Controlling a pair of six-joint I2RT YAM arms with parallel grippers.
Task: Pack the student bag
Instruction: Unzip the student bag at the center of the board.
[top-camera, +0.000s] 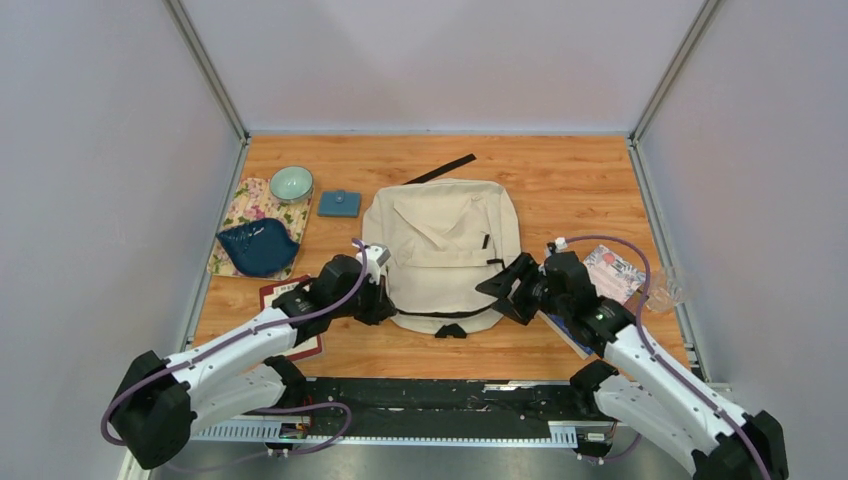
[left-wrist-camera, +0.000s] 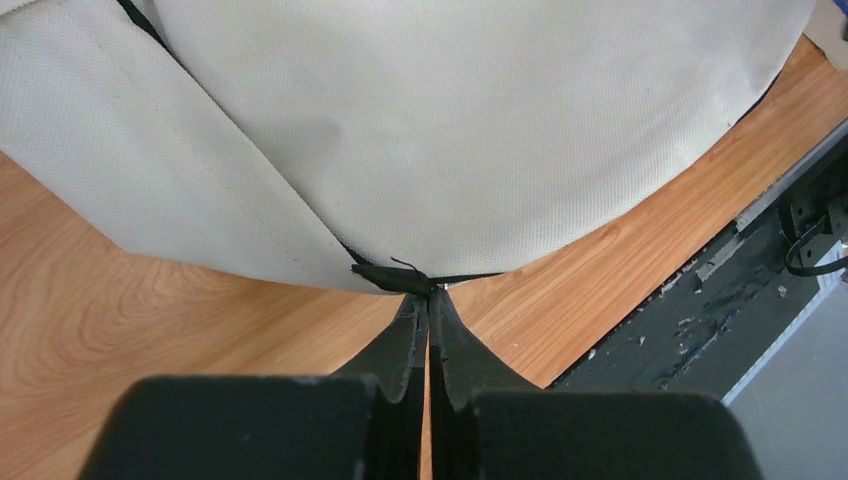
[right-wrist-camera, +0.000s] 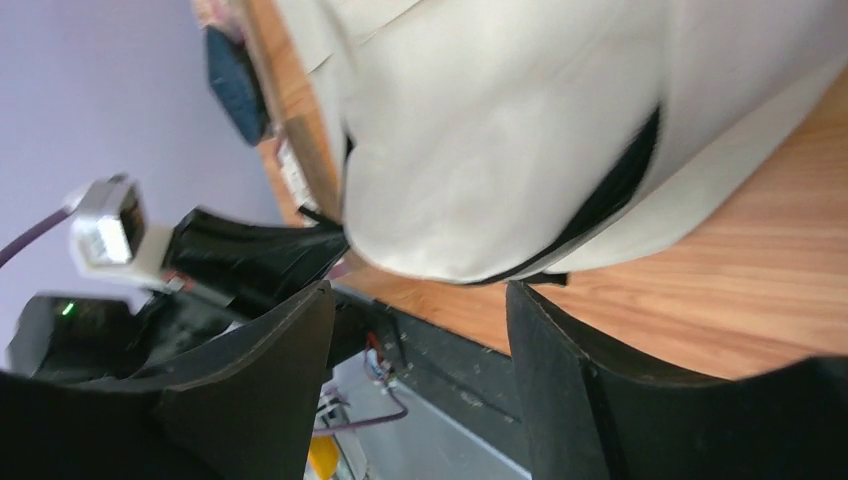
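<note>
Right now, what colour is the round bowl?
Pale green; the bowl shows best in the top view.

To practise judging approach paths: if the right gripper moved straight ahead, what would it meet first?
Probably the near edge of the cream-beige fabric backpack, just ahead of the open right gripper; depth is unclear.

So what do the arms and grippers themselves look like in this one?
Both the left arm and right arm have white link shells with black joints and bases. A purple cable runs along each. The left gripper and right gripper are matte black with tapered, wedge-shaped fingers. A white connector block sits at the left wrist.
</note>
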